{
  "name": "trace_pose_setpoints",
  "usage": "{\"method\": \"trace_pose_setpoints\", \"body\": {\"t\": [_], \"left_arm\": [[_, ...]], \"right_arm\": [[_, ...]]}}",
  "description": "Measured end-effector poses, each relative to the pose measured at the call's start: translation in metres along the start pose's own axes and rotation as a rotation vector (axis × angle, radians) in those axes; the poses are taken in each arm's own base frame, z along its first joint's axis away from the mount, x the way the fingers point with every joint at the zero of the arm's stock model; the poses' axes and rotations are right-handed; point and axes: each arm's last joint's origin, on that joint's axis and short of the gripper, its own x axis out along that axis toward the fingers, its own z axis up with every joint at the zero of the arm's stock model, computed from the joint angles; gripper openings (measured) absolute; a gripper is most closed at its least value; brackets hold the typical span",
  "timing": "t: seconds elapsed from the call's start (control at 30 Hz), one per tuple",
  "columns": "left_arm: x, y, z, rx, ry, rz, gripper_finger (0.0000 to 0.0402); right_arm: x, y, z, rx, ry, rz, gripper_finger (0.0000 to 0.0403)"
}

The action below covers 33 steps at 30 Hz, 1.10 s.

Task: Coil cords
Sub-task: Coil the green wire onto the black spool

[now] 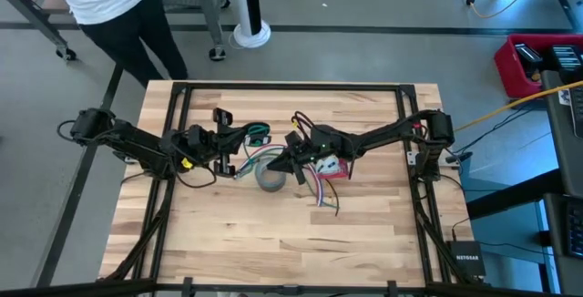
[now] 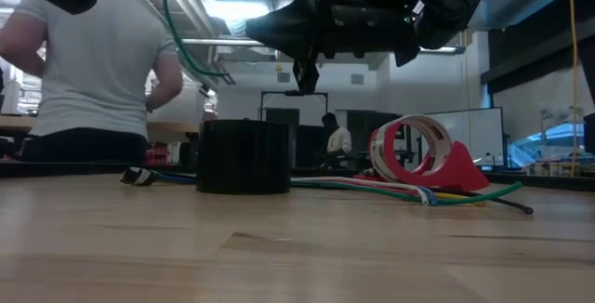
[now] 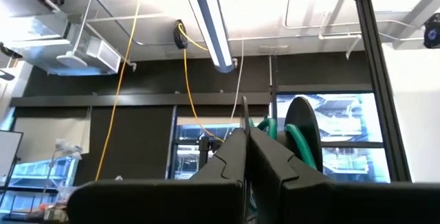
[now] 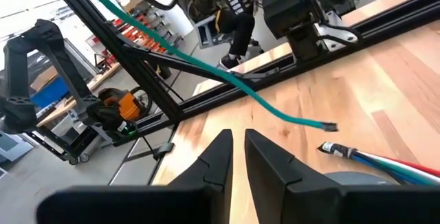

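Your left hand [image 1: 244, 138] is squeezed shut on the green cord [image 1: 258, 133], held up off the worktop [image 1: 364, 233] and partly looped. Your right hand [image 1: 273, 166] hangs over the grey tape roll [image 1: 270, 179], fingers a little apart, holding nothing. Next, I think, catch the loose end [image 4: 328, 126] and wind another loop.

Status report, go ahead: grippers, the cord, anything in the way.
Left gripper shut on green cord, raised off table. Right gripper jaws slightly apart, empty, above grey tape roll. Loose cable bundle beside roll.
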Motion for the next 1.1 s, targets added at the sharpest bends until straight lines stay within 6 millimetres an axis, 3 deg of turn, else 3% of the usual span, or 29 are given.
{"method": "trace_pose_setpoints", "body": {"t": [0.27,0.4,0.7,0.83,1.1], "left_arm": [[0.000,0.000,0.000,0.002,0.001,-0.007,0.0000],[0.000,0.000,0.000,0.016,0.001,-0.008,0.0000],[0.000,-0.001,-0.002,0.003,0.024,-0.012,0.0000],[0.000,0.000,-0.002,-0.011,0.017,-0.010,0.0000],[0.001,0.000,0.003,-0.006,-0.024,-0.003,0.0000]], "right_arm": [[0.000,0.002,-0.001,0.005,0.039,0.070,0.0054],[0.000,0.002,-0.002,0.010,0.054,0.079,0.0088],[0.000,-0.005,-0.004,0.027,0.006,-0.104,0.0160],[-0.001,-0.009,-0.005,0.030,-0.024,-0.211,0.0164],[-0.001,-0.008,-0.006,0.010,0.000,-0.187,0.0165]]}}
